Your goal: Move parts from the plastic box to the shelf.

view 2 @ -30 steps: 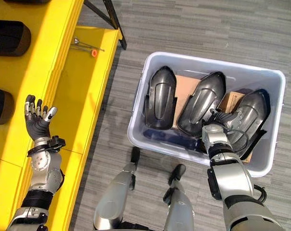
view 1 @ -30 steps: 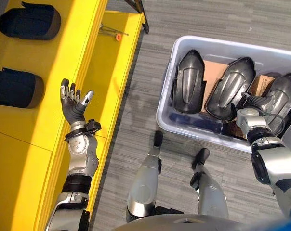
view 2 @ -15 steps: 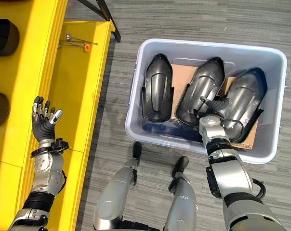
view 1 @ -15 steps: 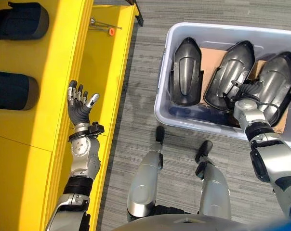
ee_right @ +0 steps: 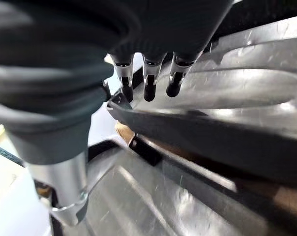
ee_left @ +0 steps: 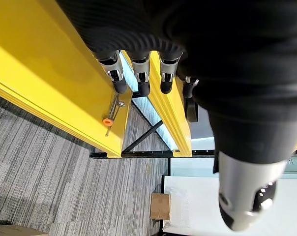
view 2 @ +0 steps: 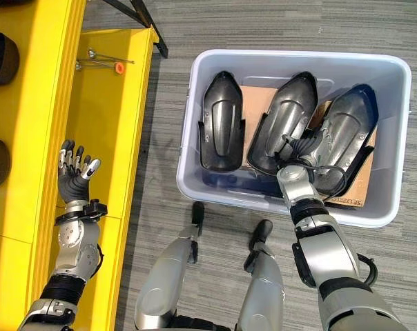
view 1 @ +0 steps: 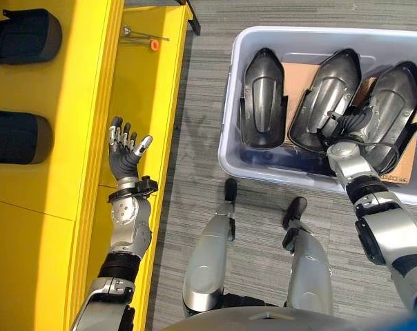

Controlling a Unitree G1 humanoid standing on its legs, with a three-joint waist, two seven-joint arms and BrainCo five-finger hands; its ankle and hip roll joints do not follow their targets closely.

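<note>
Grey plastic box (view 2: 195, 181) sits on the striped carpet (view 2: 264, 27) just in front of us and off to the right, with three dark moulded parts lying side by side in it on top of some brown cardboard (view 2: 258, 103). We'd call them the left part (view 2: 222, 117), the middle part (view 2: 286, 117) and the right part (view 2: 346, 131), all with their narrow ends pointing away from us.

Our right hand (view 2: 311, 148) is down inside the box, right over the seam between the middle and right parts. In the right wrist view the fingers (ee_right: 147, 78) are straight and relaxed, tips just at the edge of the right part (ee_right: 247, 88); nothing is gripped as far as we can see.

Our left hand (view 1: 125, 153) is over by the yellow shelf (view 1: 77, 83), held up above the lower ledge with fingers spread loosely and nothing in it. Three more dark parts are already on the shelf's upper level, in a row from far to near. A thin metal tool with an orange tip (view 1: 152, 44) lies at the far end of the lower ledge.
</note>
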